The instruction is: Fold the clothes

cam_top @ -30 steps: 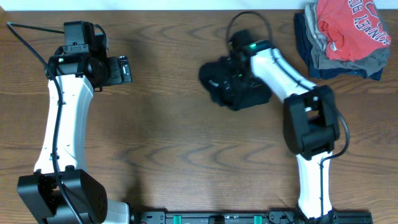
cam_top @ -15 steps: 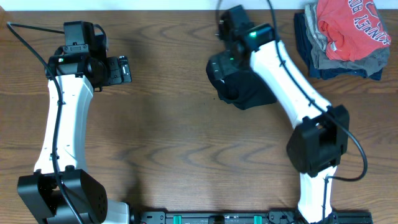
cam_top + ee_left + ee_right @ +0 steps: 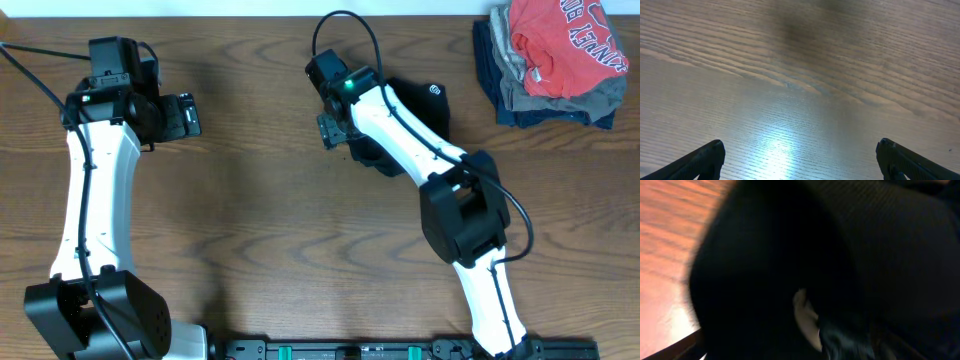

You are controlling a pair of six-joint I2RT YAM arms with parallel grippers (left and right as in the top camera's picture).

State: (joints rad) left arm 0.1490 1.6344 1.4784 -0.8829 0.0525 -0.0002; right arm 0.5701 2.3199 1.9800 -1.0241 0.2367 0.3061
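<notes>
Since black garment [image 3: 420, 108] fills its wrist view, right gripper [image 3: 331, 130] jaws: unreadable.
left gripper [image 3: 800, 145]: wide open, empty.
step: likely spreading flat; pinch one edge layer.

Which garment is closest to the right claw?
The black garment, lying alone by the right claw; the others sit piled in the stack at the corner.

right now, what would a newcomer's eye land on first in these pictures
The red T-shirt topping the folded stack in the far right corner stands out most against the brown table. Next comes the black garment, bunched at the far middle under the right arm, its fabric filling the right wrist view.
</notes>
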